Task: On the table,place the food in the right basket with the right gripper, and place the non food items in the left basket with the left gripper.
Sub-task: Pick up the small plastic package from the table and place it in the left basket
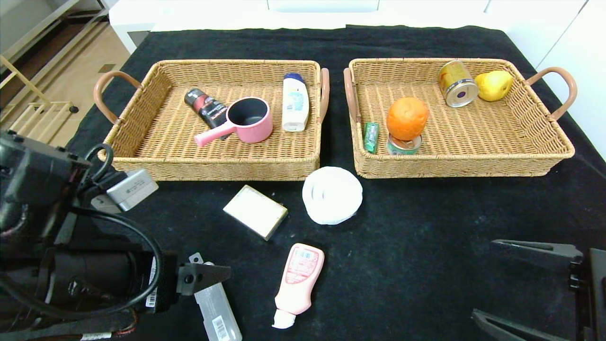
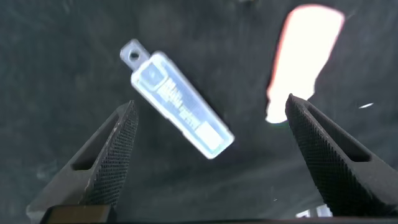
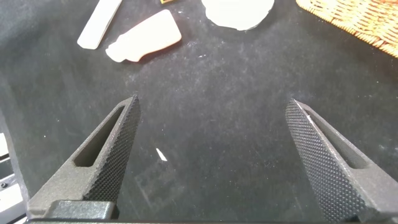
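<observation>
Four non-food items lie on your black table (image 1: 426,227) before the baskets: white tub (image 1: 332,194), beige box (image 1: 255,211), pink bottle (image 1: 298,280), clear case (image 2: 178,106). Your left gripper (image 2: 211,155) hangs wide open over the case; right gripper (image 3: 214,158) open, empty.

Head camera overlooks the table (image 1: 426,227); both wrist cameras face it closely.

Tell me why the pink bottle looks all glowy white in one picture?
In the left wrist view the pink bottle is washed out by glare, almost white and blurry, while the translucent case beside it shows clearly. In the head view the same bottle keeps its pink colour and its label, lying on the black table.
</observation>
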Available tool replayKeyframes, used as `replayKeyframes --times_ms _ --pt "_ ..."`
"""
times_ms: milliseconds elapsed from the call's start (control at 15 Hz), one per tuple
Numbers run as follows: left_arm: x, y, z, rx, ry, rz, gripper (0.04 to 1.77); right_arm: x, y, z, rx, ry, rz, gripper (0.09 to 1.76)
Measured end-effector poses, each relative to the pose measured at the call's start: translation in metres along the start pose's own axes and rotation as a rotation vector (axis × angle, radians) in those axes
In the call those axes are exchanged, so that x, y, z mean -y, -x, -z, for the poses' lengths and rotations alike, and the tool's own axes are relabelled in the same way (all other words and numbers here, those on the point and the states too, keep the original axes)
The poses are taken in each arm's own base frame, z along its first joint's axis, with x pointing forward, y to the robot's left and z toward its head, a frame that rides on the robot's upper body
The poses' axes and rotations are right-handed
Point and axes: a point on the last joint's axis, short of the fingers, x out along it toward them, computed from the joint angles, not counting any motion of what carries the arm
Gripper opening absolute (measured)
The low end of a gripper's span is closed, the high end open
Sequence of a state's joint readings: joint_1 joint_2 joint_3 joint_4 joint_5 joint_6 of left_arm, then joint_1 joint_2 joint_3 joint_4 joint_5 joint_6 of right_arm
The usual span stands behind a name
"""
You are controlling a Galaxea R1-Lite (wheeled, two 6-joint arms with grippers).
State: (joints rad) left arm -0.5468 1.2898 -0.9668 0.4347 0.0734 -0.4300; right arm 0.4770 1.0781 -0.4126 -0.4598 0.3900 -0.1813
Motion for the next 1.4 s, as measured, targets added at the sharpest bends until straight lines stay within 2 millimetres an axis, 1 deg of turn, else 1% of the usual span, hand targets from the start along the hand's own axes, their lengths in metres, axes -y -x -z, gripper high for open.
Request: replayKeyframes --times_ms 267,800,1067,1400 --pt "-0.003 -0.013 0.010 -0.102 0.011 -0.099 1.72 0.000 0.001 -0.001 0.007 0.002 0.002 1.70" --pt "0.001 -0.043 0.011 -0.168 0.095 -0.193 1.72 -0.002 0.002 0.000 0.005 0.005 -0.007 1.71" --pt "0.002 -0.050 0.013 -0.189 0.089 -0.207 1.72 -0.003 0.002 0.001 0.006 0.008 -0.013 1.71" --pt "0.004 -0.052 0.013 -0.193 0.079 -0.212 1.72 -0.005 0.002 0.002 0.004 0.008 -0.025 1.71"
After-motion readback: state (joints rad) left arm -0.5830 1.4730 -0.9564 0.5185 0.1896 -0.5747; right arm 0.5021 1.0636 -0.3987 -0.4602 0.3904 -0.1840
